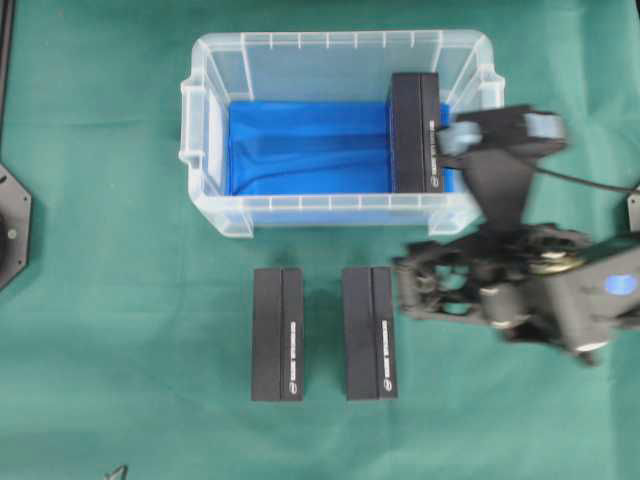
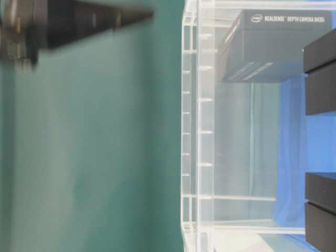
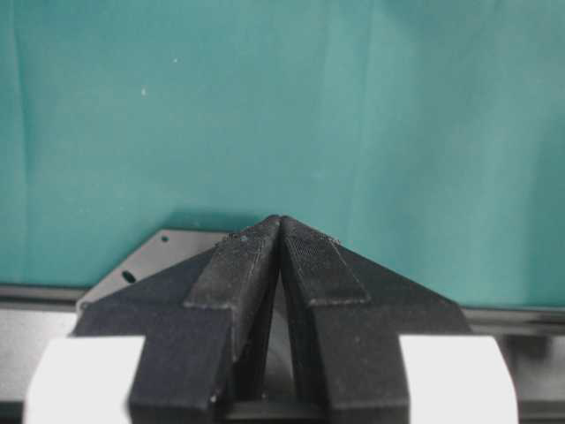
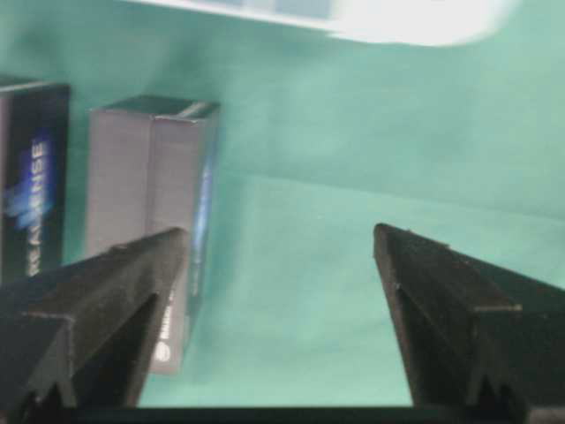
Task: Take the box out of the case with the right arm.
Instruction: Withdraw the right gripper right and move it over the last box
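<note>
Hovering outside the case (image 1: pixel 215 150), over green cloth (image 1: pixel 120 300) just past its near wall, with the right claw (image 4: pixel 278 265) spread wide and empty. Judged as the approach step: nothing gripped yet, one box (image 1: pixel 416 132) standing on edge inside against the case's right end wall, beyond the claw and across that wall. Next move likely calls for lifting over the rim, then dropping down astride the box with little room beside the end wall. Two more boxes on the cloth: one (image 1: pixel 370 332) just beside the claw's left finger, the other (image 1: pixel 277 334) farther off the same way. Risk of clipping the rim or the nearer loose box. Left claw (image 3: pixel 280 231) pressed closed, fingertips touching, parked well apart over bare cloth.
</note>
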### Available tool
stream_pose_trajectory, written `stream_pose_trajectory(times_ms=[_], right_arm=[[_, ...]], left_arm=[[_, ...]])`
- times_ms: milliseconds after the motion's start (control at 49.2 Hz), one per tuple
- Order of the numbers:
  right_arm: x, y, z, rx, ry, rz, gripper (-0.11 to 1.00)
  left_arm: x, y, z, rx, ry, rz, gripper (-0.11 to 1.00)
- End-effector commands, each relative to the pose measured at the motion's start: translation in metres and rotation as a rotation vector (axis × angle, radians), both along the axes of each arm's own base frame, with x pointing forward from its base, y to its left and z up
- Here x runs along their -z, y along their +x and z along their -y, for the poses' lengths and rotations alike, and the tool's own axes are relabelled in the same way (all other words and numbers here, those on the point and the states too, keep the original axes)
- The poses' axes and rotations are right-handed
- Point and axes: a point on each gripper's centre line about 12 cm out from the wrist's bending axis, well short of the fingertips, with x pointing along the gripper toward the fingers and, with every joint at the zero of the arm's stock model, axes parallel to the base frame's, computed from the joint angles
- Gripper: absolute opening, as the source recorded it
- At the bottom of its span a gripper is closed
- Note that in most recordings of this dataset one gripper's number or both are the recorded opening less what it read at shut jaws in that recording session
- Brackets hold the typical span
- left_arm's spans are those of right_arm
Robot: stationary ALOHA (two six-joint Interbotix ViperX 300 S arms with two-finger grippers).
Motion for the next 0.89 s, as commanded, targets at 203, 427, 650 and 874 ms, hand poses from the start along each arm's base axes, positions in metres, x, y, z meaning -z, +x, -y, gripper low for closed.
stream_pose_trajectory(times_ms=[203, 427, 650, 874], right_arm=[[-0.001, -0.079, -0.001, 0.008, 0.032, 0.063, 0.87], [0.004, -0.1, 0.0, 0.013, 0.037, 0.071, 0.87], [0.003, -0.099, 0.017, 0.037, 0.0, 0.085, 0.87], [-0.001, -0.1, 0.064, 0.033, -0.029, 0.077, 0.87]], left_arm=[[0.0, 0.002, 0.001, 0.005, 0.004, -0.001, 0.02], [0.002, 0.003, 0.001, 0.005, 0.006, -0.005, 0.02], [0.004, 0.006, 0.001, 0.005, 0.009, -0.022, 0.02], [0.005, 0.007, 0.001, 0.005, 0.01, -0.028, 0.02]])
